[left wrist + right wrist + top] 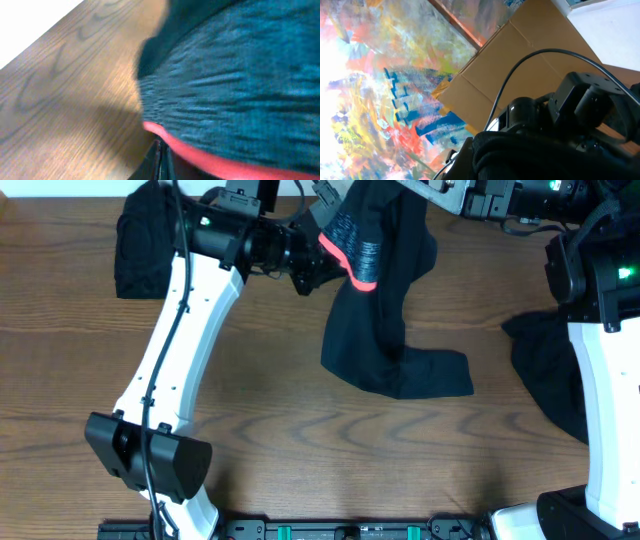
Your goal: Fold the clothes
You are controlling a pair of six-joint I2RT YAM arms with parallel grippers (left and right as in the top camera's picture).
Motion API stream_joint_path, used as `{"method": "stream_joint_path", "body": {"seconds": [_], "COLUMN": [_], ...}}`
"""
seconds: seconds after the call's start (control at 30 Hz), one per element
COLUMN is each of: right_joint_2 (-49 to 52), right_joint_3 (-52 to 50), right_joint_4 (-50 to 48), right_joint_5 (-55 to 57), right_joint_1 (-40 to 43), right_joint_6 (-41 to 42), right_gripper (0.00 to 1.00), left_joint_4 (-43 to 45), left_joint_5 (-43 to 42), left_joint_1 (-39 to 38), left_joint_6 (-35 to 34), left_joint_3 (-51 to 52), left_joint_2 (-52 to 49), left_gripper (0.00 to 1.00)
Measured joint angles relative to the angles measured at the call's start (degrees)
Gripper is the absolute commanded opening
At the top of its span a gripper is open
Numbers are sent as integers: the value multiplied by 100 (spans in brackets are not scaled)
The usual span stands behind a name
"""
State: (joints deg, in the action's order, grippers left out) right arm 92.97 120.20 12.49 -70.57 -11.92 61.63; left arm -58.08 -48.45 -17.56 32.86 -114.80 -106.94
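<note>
Long black garment [385, 310]: trouser-like, upper centre of the overhead frame. Its upper end is up off the table [260, 400], at the top edge of the frame. The waist is turned out there, showing a grey-blue heathered lining [362, 235] edged by a coral-red band [358, 270]. The body hangs down and narrows. The lower end lies flat and creased at centre right, its tip pointing right.

Left wrist view: same lining and red band fill the right side, close and blurred.

Right wrist view: black fabric bunched at bottom centre.

Second black garment [140, 245]: crumpled heap, upper left.

Third dark garment [545, 370]: spread at the right edge, partly hidden.
</note>
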Motion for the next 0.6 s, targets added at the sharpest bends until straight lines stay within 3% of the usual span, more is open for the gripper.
{"method": "stream_joint_path", "body": {"seconds": [0.6], "right_joint_2": [0], "right_joint_3": [0], "right_joint_4": [57], "right_joint_5": [-31], "right_joint_1": [192], "right_joint_6": [-87], "right_gripper": [1], "left_joint_4": [-155], "left_joint_5": [260], "left_joint_1": [306], "left_joint_6": [-286], "left_joint_3": [0], "left_joint_2": [74], "left_gripper": [6]}}
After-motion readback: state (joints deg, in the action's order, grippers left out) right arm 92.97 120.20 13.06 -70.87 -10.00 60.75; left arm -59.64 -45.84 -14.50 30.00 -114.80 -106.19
